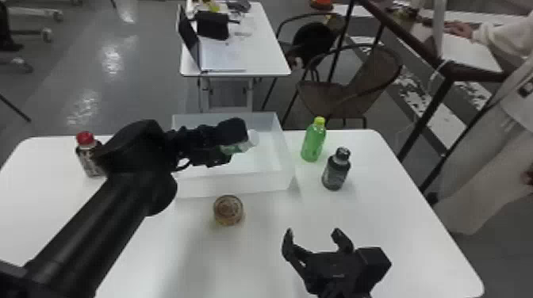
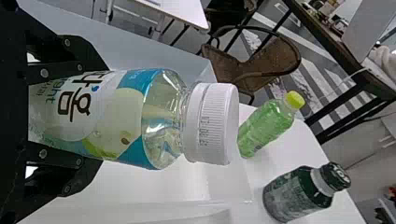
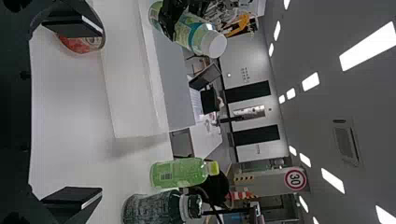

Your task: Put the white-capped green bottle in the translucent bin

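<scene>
My left gripper (image 1: 228, 152) is over the translucent bin (image 1: 234, 184) in the head view, shut on the white-capped green bottle (image 1: 239, 148), which is tilted, cap up, above the bin's inside. In the left wrist view the bottle (image 2: 116, 119) sits between the two fingers of my left gripper (image 2: 60, 116), its white cap pointing away from them. My right gripper (image 1: 313, 234) is parked low over the near right of the table, fingers apart and holding nothing; its fingers frame bare table in the right wrist view, where the gripper (image 3: 72, 114) is at the left edge.
Right of the bin stand a yellow-capped green bottle (image 1: 313, 140) and a dark bottle (image 1: 336, 170). A round-topped container (image 1: 228, 210) stands just in front of the bin. A red-capped bottle (image 1: 88, 154) is at the left, beside my left arm.
</scene>
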Motion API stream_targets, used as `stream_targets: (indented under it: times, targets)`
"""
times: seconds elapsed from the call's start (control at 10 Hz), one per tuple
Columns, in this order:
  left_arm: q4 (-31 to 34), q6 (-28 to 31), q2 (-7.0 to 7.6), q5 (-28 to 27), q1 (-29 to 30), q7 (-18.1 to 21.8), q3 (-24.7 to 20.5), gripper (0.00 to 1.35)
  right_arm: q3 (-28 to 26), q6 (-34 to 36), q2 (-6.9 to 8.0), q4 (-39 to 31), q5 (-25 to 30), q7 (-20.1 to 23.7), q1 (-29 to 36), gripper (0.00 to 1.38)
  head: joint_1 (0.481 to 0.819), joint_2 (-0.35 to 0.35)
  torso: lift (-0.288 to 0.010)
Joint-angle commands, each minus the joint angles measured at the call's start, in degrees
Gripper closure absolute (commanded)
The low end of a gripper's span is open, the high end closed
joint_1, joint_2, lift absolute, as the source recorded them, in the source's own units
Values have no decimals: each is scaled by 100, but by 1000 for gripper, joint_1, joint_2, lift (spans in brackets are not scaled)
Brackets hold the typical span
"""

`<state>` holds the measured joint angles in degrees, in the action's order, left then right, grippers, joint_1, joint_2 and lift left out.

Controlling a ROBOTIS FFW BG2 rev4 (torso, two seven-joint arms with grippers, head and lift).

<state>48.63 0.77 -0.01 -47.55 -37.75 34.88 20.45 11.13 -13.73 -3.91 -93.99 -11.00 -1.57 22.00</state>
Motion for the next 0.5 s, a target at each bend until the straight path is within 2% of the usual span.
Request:
stream_targets:
  times: [0.0, 0.1, 0.2, 0.3, 0.4]
  targets:
    - [-64, -16, -14, -536, -75, -78, -68, 614, 3, 11, 13, 38, 1, 8, -29, 96, 695, -115, -55]
    - [-64, 160, -14, -527, -83, -113, -15, 154, 3, 11, 13, 38, 1, 8, -38, 96, 695, -102, -55]
    - [-64, 169, -14, -536, -119, -113, 99, 24, 3, 11, 13, 30, 1, 8, -38, 96, 695, -98, -55]
    - [-55, 187, -14, -501, -119, -113, 134, 144, 3, 11, 13, 30, -7, 17, -29, 98, 695, -94, -55]
    - [-46, 204, -14, -466, -101, -104, 126, 205, 3, 11, 13, 30, -7, 17, -21, 96, 695, -96, -55]
